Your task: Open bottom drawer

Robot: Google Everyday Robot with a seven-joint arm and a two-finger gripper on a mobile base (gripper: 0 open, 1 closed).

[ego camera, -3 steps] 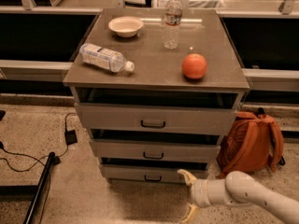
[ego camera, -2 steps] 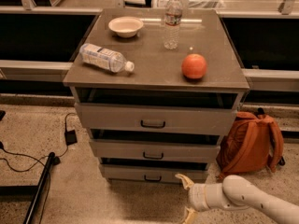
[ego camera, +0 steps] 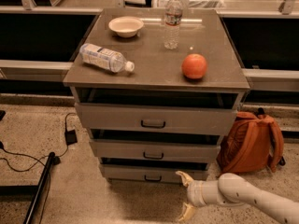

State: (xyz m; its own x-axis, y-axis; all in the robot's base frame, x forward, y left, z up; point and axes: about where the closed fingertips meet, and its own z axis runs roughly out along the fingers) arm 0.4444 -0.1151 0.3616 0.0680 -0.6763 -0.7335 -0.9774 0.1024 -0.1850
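Note:
The bottom drawer (ego camera: 154, 173) is the lowest of three grey drawer fronts in the cabinet, with a small dark bar handle (ego camera: 153, 178) at its centre. All three drawers stand slightly ajar, with dark gaps above them. My gripper (ego camera: 186, 196) comes in from the lower right on a white arm. Its two cream fingers are spread apart, one fingertip (ego camera: 182, 176) just right of the handle and close to the drawer front, the other lower near the floor. It holds nothing.
On the cabinet top (ego camera: 154, 76) lie a fallen water bottle (ego camera: 105, 58), a white bowl (ego camera: 126, 26), an upright bottle (ego camera: 172, 20) and an orange fruit (ego camera: 194, 66). An orange backpack (ego camera: 252, 141) stands right of the cabinet. Cables (ego camera: 28, 153) and a black pole (ego camera: 39, 190) lie on the floor at left.
My gripper has moved a little left and closer to the bottom drawer's front. The drawers have not moved.

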